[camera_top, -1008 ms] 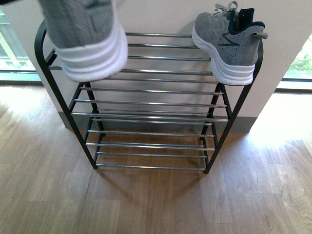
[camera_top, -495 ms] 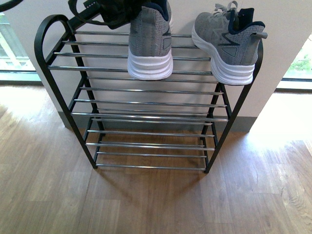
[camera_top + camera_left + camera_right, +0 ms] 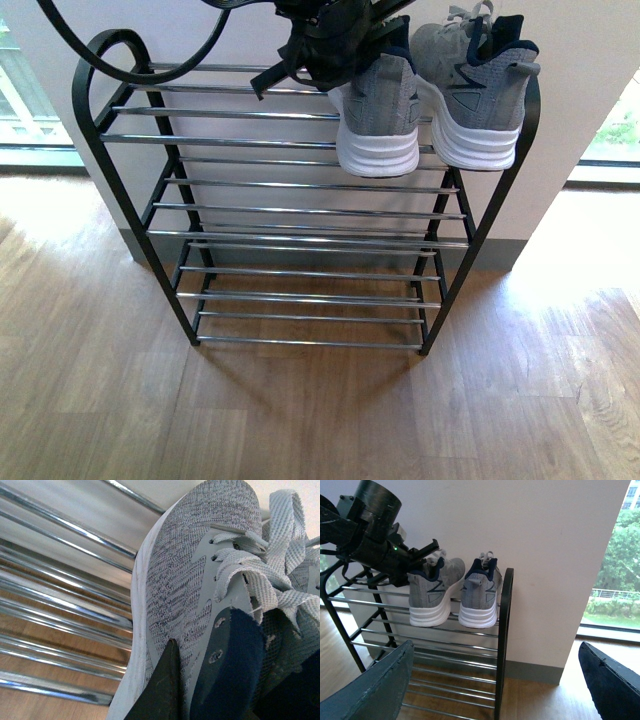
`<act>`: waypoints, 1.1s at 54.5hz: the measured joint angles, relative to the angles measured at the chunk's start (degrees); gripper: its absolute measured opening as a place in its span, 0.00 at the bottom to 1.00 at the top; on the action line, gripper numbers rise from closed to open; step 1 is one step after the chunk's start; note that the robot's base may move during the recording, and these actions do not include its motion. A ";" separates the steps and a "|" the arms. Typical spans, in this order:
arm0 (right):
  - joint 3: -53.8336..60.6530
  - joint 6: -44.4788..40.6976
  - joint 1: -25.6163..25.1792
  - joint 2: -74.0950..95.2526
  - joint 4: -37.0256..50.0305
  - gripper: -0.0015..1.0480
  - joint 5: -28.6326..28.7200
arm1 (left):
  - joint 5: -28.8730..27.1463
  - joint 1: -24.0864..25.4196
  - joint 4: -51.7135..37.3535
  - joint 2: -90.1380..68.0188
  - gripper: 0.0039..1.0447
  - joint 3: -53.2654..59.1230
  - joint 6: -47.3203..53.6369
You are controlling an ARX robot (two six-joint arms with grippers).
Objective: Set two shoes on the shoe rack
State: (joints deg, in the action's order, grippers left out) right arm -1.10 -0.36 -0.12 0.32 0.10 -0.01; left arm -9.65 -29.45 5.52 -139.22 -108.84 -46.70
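The black shoe rack (image 3: 104,165) stands against the wall, with chrome rods on each tier. Two grey knit shoes with white soles sit side by side at the right end of its top tier. My left gripper (image 3: 335,40) is shut on the left shoe (image 3: 380,115), reaching in from above at its collar. In the left wrist view one dark finger (image 3: 165,685) presses the shoe's knit side (image 3: 175,580) next to the navy tongue. The other shoe (image 3: 478,85) rests free by the rack's right post. In the right wrist view my right gripper (image 3: 495,685) hangs open and empty, away from both shoes (image 3: 431,592) (image 3: 480,592).
A pale wall (image 3: 590,60) rises behind the rack, with windows to either side (image 3: 615,570). Wood floor (image 3: 300,410) spreads in front. A black cable (image 3: 130,55) loops over the rack's top left corner. The lower tiers (image 3: 310,270) hold nothing.
My left gripper has carried its shoe rightward and down, from the air above the rack's left part to right beside the other shoe.
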 joint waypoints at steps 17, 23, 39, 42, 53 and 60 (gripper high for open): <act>0.00 0.00 0.00 0.00 0.00 0.91 0.02 | -0.74 -0.22 0.94 -6.40 0.12 -10.01 -4.00; 0.00 0.00 0.00 0.00 -0.02 0.91 0.00 | -0.20 0.00 0.22 -6.43 0.38 -10.29 -5.53; 0.00 0.00 0.00 0.00 -0.02 0.91 0.00 | 9.27 0.66 -7.61 4.11 0.85 5.05 -13.88; 0.00 0.00 0.00 0.00 -0.02 0.91 0.00 | 12.09 0.85 -10.56 9.09 0.93 9.68 -14.56; 0.00 0.00 0.00 0.00 -0.02 0.91 0.00 | 8.68 2.93 -8.26 28.74 0.91 25.79 -8.72; 0.00 0.00 0.00 0.00 -0.02 0.91 0.00 | -0.85 6.23 -5.33 38.66 0.91 36.61 3.50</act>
State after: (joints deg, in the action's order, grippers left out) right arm -1.10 -0.36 -0.12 0.32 0.08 -0.01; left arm -10.50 -23.22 0.19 -100.55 -72.23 -43.20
